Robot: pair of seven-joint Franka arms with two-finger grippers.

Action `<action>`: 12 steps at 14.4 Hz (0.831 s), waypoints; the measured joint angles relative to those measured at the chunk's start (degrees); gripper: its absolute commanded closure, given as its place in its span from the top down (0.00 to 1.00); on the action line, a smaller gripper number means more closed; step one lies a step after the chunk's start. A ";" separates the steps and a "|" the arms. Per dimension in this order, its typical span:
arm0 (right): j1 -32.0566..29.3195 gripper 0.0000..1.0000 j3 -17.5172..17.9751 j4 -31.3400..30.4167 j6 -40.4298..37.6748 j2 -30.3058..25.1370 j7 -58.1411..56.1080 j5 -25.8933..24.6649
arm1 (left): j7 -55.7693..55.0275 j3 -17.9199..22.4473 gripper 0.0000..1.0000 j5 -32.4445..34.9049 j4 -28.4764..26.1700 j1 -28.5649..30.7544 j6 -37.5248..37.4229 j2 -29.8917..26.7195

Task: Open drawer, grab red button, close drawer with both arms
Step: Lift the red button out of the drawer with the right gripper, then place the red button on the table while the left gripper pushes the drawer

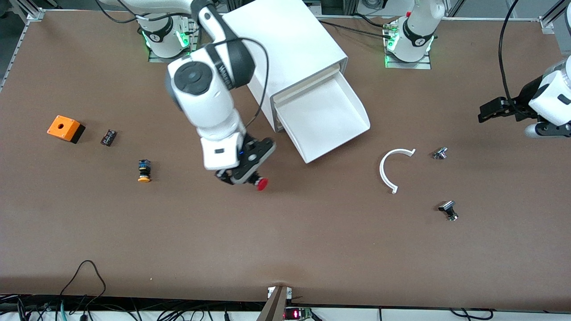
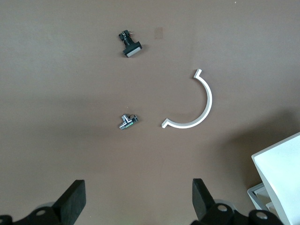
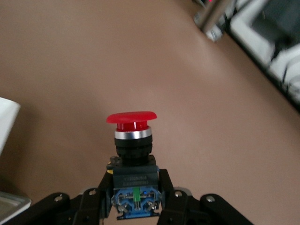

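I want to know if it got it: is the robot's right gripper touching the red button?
Touching: the right wrist view shows the right gripper clamping the red button.

the right gripper (image 3: 135, 197) is clamped on the button (image 3: 133, 154), its two black fingers (image 3: 99, 194) pressed against the sides of the dark body. the red cap points away from the wrist, with a silver ring just under it and a blue terminal block at the base between the fingers. brown table (image 3: 70, 61) fills the background under the button. a white corner of the drawer (image 3: 7, 117) shows at one edge of the view.
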 measured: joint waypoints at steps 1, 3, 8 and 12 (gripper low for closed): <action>-1.26 0.27 -0.01 -1.63 -1.44 -0.49 2.46 0.01 | 0.00 -0.03 1.00 0.00 0.01 -0.04 0.00 0.61; -3.56 0.27 -0.06 -5.62 -4.65 -1.19 8.91 0.09 | 0.00 -0.11 1.00 0.00 -0.01 -0.26 -0.55 2.52; -5.41 0.30 -0.52 -16.12 -3.68 -1.31 20.42 0.13 | -1.26 -1.01 1.00 -0.03 0.21 -0.32 -0.83 7.06; -8.18 0.29 -1.02 -19.15 -2.50 -0.96 21.38 0.11 | -14.48 -5.60 1.00 -0.27 -0.19 -0.58 1.07 7.97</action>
